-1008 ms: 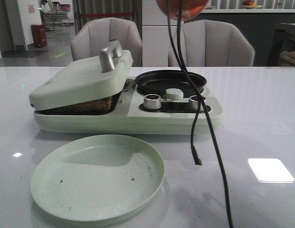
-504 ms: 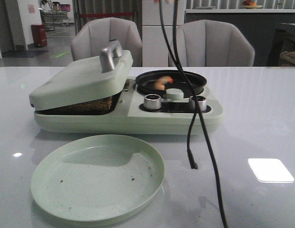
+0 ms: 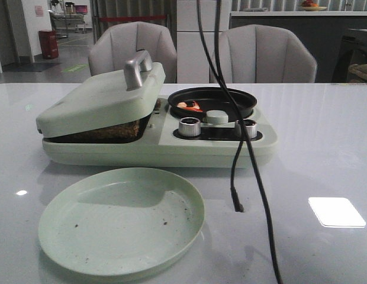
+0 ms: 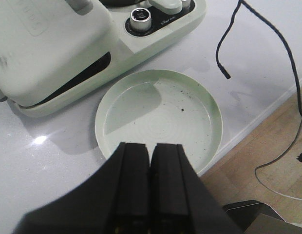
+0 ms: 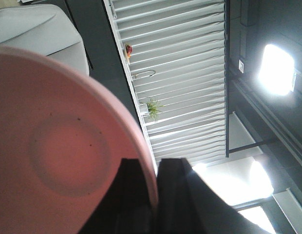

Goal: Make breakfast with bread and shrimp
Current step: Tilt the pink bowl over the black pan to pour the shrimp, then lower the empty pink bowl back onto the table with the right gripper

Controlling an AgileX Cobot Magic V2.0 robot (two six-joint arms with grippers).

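Shrimp, orange and curled, lie in the round black pan; right pincer pinches a tipped pink bowl; left pincer is pressed together. Next probably means setting the bowl down.

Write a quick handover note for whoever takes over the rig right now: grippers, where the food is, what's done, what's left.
Left gripper: shut, empty, hovering over the empty green plate.
Right gripper: shut on the rim of a pink dish, raised and tilted; its visible face looks empty.
Shrimp: in the black pan of the breakfast maker.
Bread: something brown shows under the part-open lid; likely the toast, but it cannot be told for sure.
Done: shrimp are in the pan.
Left: set the pink dish down, then plate the bread and shrimp.
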